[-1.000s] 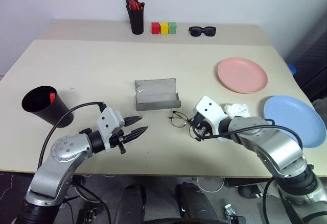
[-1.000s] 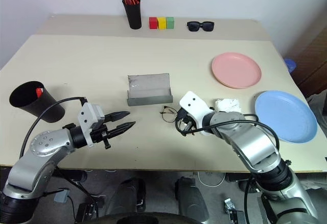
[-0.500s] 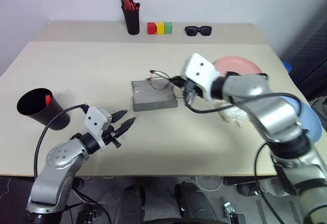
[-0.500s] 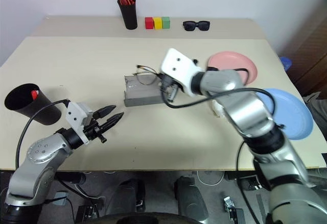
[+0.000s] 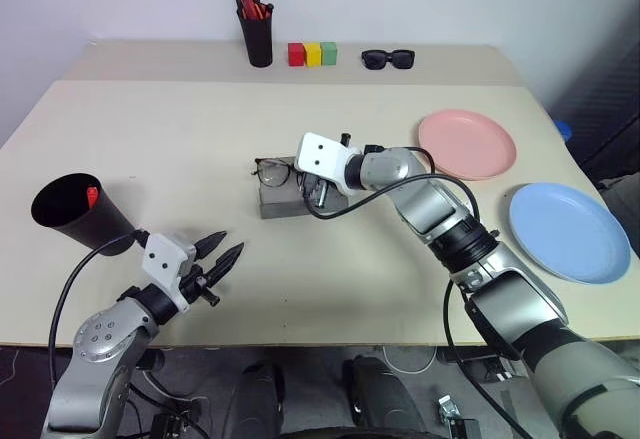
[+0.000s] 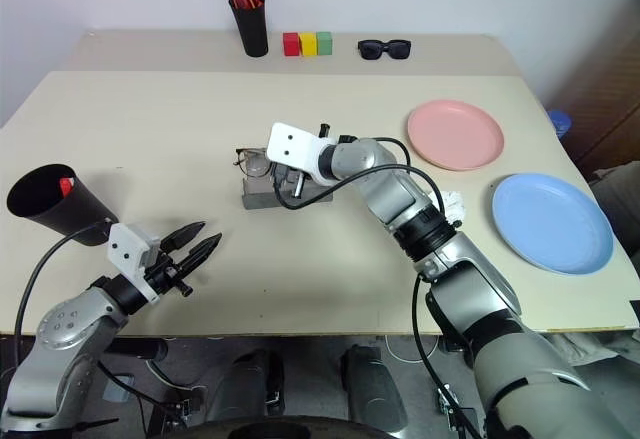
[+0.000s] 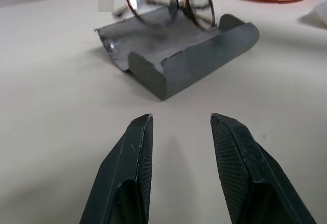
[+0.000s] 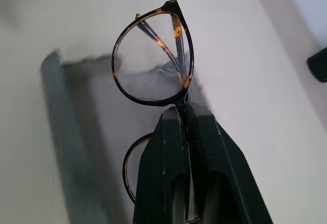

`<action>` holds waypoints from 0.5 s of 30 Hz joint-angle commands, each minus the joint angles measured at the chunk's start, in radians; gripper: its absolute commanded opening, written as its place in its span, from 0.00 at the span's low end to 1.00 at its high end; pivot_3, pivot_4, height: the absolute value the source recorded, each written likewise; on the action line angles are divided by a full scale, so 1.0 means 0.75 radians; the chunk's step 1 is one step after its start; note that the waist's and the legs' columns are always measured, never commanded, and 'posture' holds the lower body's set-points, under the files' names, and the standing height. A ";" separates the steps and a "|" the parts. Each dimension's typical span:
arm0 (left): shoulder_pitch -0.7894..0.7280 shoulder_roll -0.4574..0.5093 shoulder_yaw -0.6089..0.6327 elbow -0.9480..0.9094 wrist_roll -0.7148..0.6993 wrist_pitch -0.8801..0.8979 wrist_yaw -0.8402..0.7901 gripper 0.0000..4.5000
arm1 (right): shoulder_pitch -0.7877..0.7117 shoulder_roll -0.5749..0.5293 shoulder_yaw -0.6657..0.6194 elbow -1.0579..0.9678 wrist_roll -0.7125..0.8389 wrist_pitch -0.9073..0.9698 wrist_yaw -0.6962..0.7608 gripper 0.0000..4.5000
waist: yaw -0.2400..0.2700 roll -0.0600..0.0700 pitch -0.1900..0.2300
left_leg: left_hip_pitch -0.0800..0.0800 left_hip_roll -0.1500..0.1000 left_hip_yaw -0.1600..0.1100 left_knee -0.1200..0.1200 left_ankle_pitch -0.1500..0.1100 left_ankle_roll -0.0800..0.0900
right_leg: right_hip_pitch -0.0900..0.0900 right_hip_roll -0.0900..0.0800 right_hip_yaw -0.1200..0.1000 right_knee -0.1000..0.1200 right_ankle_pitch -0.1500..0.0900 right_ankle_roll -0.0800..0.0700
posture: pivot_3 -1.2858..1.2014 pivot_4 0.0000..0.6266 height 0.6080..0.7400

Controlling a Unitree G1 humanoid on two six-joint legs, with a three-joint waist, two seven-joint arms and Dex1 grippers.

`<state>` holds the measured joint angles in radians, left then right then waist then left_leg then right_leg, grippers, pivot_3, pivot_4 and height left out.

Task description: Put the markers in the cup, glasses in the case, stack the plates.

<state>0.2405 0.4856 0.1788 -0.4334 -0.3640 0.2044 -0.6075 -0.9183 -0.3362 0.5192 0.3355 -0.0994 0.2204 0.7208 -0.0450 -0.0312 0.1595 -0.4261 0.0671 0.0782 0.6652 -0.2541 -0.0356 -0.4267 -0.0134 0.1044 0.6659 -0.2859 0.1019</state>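
My right gripper (image 5: pixel 300 181) is shut on the bridge of the wire-frame glasses (image 8: pixel 153 55) and holds them just over the left end of the open grey case (image 5: pixel 280 204). Whether the glasses touch the case I cannot tell. Near the table's front left my left gripper (image 5: pixel 222 257) hangs open and empty, pointing toward the case (image 7: pixel 204 55). The black cup (image 5: pixel 75 214) stands tilted at the far left with a red marker (image 5: pixel 92 196) inside. The pink plate (image 5: pixel 467 144) and the blue plate (image 5: pixel 567 231) lie apart on the right.
Along the back edge stand a small black holder of orange-red markers (image 5: pixel 259 39), three coloured blocks (image 5: pixel 313 54) and black sunglasses (image 5: pixel 388 58). A crumpled white scrap (image 6: pixel 450 202) lies right of my right forearm.
My right gripper lifted the glasses off the table, carried them left over the case, then lowered them toward its left end. My left arm drew back leftward toward the front edge.
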 commanded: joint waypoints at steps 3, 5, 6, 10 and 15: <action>0.003 -0.011 0.016 0.014 0.015 -0.066 -0.002 0.40 | 0.039 -0.033 -0.023 -0.055 -0.072 -0.066 0.053 0.01 | 0.000 0.000 0.000 | 0.000 0.000 0.000 0.000 0.000 0.000 | 0.000 0.000 0.000 0.000 0.000 0.000 | 0.52 0.24 0.89; 0.002 -0.010 0.018 0.028 0.017 -0.079 -0.007 0.40 | 0.057 -0.047 -0.027 -0.081 -0.082 -0.073 0.085 0.01 | 0.000 0.000 0.000 | 0.000 0.000 0.000 0.000 0.000 0.000 | 0.000 0.000 0.000 0.000 0.000 0.000 | 0.52 0.24 0.89; 0.001 -0.009 0.019 0.039 0.018 -0.088 -0.010 0.40 | 0.062 -0.051 -0.029 -0.092 -0.084 -0.073 0.098 0.01 | 0.000 0.000 0.000 | 0.000 0.000 0.000 0.000 0.000 0.000 | 0.000 0.000 0.000 0.000 0.000 0.000 | 0.52 0.24 0.89; -0.009 -0.006 0.014 0.072 0.026 -0.114 -0.017 0.40 | 0.064 -0.038 -0.047 -0.090 -0.091 -0.050 0.107 0.01 | -0.001 0.000 0.000 | 0.000 0.000 0.000 0.000 0.000 0.000 | 0.000 0.000 0.000 0.000 0.000 0.000 | 0.52 0.24 0.89; -0.026 -0.012 0.005 0.126 0.039 -0.151 -0.028 0.40 | 0.061 -0.011 -0.078 -0.081 -0.073 -0.011 0.139 0.19 | 0.000 0.000 0.000 | 0.000 0.000 0.000 0.000 0.000 0.000 | 0.000 0.000 0.000 0.000 0.000 0.000 | 0.52 0.24 0.89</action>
<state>0.2280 0.4777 0.1781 -0.3394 -0.3374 0.1190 -0.6224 -0.8617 -0.3534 0.4931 0.3076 -0.1704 0.2109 0.8187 -0.0450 -0.0309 0.1597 -0.4259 0.0670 0.0785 0.6651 -0.2541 -0.0356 -0.4268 -0.0134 0.1044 0.6660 -0.2860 0.1016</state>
